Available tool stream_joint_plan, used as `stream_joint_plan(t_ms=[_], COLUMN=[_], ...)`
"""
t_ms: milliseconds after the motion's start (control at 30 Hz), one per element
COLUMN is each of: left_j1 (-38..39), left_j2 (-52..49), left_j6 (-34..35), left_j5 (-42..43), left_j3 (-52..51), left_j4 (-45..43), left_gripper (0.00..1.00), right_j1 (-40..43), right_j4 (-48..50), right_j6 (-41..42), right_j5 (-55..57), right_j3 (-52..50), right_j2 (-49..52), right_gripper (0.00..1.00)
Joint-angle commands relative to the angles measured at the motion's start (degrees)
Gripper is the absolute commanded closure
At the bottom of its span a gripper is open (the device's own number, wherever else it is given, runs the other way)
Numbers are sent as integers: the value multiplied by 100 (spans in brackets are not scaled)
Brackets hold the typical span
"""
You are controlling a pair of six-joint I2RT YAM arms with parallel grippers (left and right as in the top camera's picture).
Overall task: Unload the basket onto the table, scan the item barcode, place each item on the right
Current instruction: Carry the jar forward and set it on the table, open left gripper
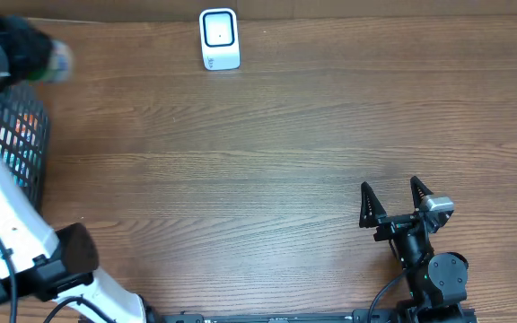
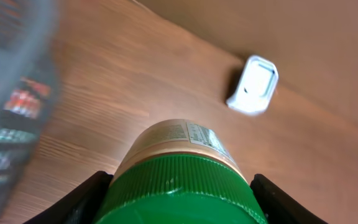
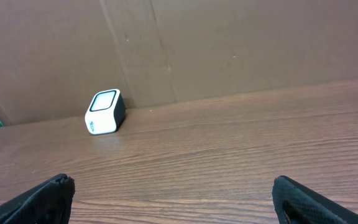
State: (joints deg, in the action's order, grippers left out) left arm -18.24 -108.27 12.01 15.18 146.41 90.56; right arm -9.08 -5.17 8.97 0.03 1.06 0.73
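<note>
The left tool [image 2: 180, 202] is clamped on a jar [image 2: 180, 144], one dark finger on each side of its green lid [image 2: 178, 186]. The jar is held clear of the surface [image 1: 285, 152], over the far left corner and just past the wire basket [image 1: 21, 144] of packaged goods at the left edge. The barcode scanner [image 1: 220, 39] stands at the far edge, well apart from the jar.

The jar looks rigid and probably fairly light. The ribbed rim of the lid gives the fingers purchase, so the lid is a sound place to take it. The smooth body below would likely be more slippery.

The jar is round, with a tan body under the bright green screw lid. A pale printed panel of small text faces up, and no barcode can be made out. The label may need turning towards the scanner window.

The right tool [image 1: 393, 205] rests with its fingers spread wide and holding nothing, near the front right corner.
</note>
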Motion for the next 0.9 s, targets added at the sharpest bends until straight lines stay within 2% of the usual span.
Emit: stream_joint_plan(t_ms=[0,200,467,867], left_j1=[817,2144,3456,5040], left_j2=[11,-284,-1069,-2594], left_j6=[-24,-17,345,730], left_j5=[-549,-684,-680,-658], left_j3=[35,-603,-1604,-1690], left_j4=[203,181,-715,-1722], left_gripper=[69,69,70,69], right_j1=[11,11,11,11], right_j4=[33,33,33,33], right_j6=[-46,-46,-46,-46], right_j5=[26,26,26,26], right_j3=[-59,-59,-59,-59], right_j2=[-50,-50,-50,-50], right_gripper=[0,0,0,0])
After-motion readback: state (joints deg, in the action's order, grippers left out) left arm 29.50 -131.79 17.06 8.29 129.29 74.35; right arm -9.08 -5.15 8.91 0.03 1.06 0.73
